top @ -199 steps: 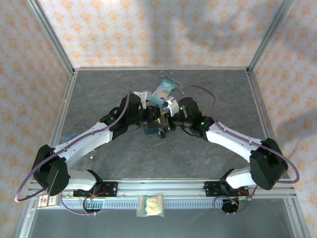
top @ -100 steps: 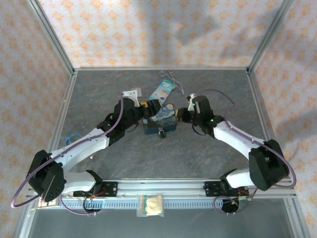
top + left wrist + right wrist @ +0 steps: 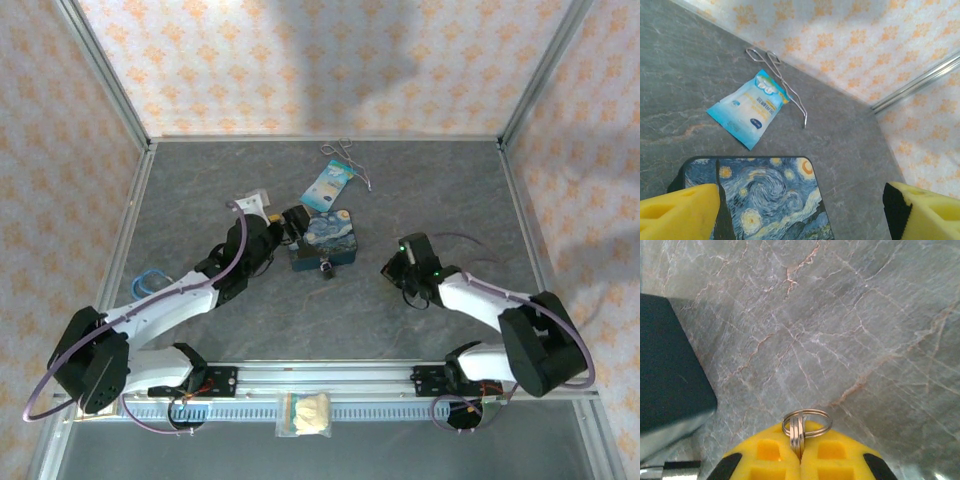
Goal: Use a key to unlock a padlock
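Note:
The small dark padlock (image 3: 325,268) hangs at the near side of the blue starry-night tin (image 3: 325,238), which lies flat on the table. Just left of the tin, my left gripper (image 3: 291,224) is open; in the left wrist view it (image 3: 800,215) hovers over the tin lid (image 3: 760,200) with yellow fingertips (image 3: 680,212) wide apart and nothing between them. Right of the tin and apart from it, my right gripper (image 3: 392,268) is shut on the key. In the right wrist view the key's silvery ring (image 3: 807,421) pokes out between the pressed yellow pads (image 3: 765,460). The key's blade is hidden.
A light-blue packet (image 3: 328,184) and a thin wire clip (image 3: 340,150) lie behind the tin toward the back wall. A dark side of the tin (image 3: 670,365) shows at the left of the right wrist view. A pale bag (image 3: 305,412) rests on the front rail.
The left gripper let go and opened, pulling back left of the tin. The right gripper, still shut on the key, drew away to the right and nearer. The tin now lies free.

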Robot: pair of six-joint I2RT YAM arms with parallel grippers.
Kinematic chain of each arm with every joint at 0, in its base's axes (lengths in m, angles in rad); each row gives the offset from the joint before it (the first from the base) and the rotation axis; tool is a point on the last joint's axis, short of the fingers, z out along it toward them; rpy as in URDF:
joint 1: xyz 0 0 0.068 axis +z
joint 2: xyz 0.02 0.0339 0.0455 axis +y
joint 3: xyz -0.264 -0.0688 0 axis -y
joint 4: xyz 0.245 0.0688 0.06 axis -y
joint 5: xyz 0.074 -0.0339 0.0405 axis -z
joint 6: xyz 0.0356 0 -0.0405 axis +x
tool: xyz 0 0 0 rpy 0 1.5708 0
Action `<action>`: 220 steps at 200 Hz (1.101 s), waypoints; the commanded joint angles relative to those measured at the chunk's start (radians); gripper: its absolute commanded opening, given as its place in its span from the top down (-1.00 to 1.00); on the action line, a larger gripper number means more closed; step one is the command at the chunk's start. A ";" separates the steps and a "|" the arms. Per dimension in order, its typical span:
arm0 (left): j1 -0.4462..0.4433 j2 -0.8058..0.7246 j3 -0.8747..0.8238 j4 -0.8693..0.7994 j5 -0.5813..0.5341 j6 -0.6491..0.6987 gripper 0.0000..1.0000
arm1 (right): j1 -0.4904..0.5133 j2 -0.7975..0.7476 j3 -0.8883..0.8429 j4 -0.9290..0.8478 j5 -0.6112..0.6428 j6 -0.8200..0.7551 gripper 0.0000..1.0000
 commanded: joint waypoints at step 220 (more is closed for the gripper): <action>0.002 -0.063 -0.028 0.068 -0.087 -0.002 -0.74 | 0.064 0.150 0.163 -0.243 -0.038 -0.383 0.19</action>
